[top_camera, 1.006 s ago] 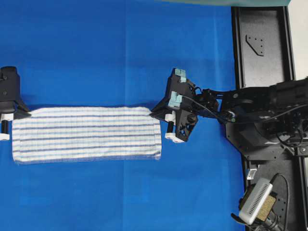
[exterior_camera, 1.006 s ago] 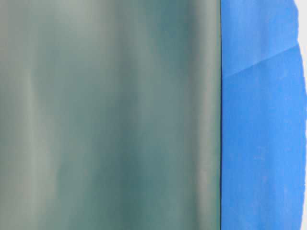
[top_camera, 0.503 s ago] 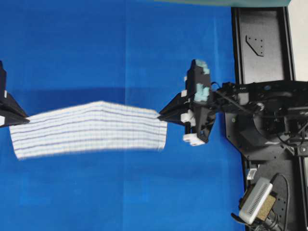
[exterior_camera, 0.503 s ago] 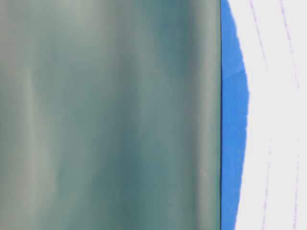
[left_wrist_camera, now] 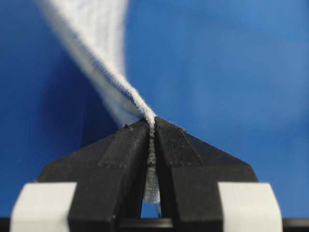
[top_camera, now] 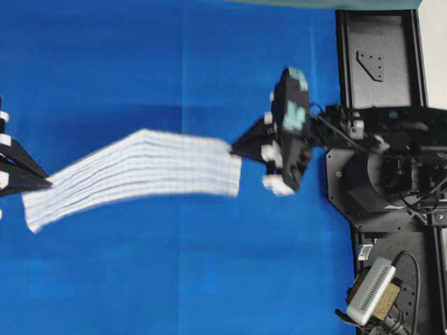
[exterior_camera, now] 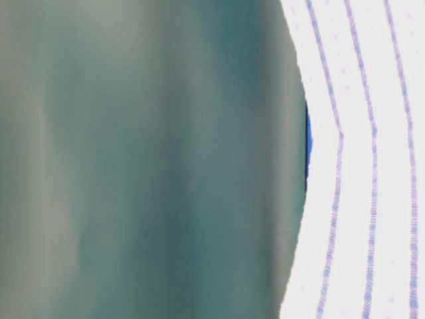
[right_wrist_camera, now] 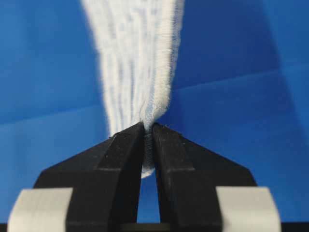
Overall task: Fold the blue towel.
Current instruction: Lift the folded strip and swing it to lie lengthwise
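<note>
The blue towel [top_camera: 140, 174], white with thin blue-grey stripes, hangs lifted and stretched between both grippers above the blue table covering [top_camera: 140, 63]. My left gripper [top_camera: 46, 184] at the left edge is shut on its left end, which sits lower in the overhead view. My right gripper [top_camera: 235, 147] is shut on its upper right corner. In the left wrist view the towel edge [left_wrist_camera: 116, 92] runs out of the shut left gripper [left_wrist_camera: 151, 121]. In the right wrist view the cloth [right_wrist_camera: 137, 63] rises from the shut right gripper [right_wrist_camera: 148, 126]. The towel [exterior_camera: 362, 173] fills the right of the table-level view.
The right arm's black base plate [top_camera: 380, 63] lies along the right edge, with a grey-white device [top_camera: 370, 289] at the lower right. A blurred grey-green surface [exterior_camera: 146, 159] fills most of the table-level view.
Both grippers have lifted the towel off the table. The right gripper rose and shifted right; the left end rose too. The towel now covers the right side of the table-level view.
</note>
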Available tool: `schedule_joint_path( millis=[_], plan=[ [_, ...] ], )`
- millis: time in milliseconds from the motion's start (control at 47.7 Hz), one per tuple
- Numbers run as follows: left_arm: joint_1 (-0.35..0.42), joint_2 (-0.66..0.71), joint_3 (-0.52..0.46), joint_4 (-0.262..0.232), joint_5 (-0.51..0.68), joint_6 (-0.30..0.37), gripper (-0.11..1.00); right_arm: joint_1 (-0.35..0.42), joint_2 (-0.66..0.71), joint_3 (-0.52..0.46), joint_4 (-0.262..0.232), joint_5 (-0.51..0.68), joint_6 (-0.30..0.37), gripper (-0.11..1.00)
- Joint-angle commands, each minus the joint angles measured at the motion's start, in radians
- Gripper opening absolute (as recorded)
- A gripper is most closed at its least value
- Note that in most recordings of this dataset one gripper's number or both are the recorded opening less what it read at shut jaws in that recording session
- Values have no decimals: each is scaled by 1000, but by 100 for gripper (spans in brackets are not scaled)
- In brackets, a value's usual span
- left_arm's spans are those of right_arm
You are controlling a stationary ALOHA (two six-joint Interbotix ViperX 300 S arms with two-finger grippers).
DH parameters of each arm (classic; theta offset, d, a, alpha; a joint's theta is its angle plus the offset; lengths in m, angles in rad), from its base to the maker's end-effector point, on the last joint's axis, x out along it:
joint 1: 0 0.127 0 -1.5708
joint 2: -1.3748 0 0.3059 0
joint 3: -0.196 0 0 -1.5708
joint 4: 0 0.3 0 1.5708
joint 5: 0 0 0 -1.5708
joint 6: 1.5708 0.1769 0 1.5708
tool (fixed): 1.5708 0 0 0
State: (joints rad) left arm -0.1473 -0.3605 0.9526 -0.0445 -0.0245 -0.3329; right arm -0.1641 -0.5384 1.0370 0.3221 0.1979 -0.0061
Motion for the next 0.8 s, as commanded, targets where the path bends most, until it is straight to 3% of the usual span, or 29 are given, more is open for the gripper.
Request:
schedule_joint_path(
  millis=[0,272,775],
  plan=[
    [-29,14,-43,0,-64,-6,3,-60,26,-48,-25,-15,0,21],
    [-57,155,-164,-2,-115,-23,3,-181,150,-161,-110,-67,-3,21],
    [-57,402,-437,-2,-126,-14,3,-225,371,-394,-216,-141,-8,21]
  ],
)
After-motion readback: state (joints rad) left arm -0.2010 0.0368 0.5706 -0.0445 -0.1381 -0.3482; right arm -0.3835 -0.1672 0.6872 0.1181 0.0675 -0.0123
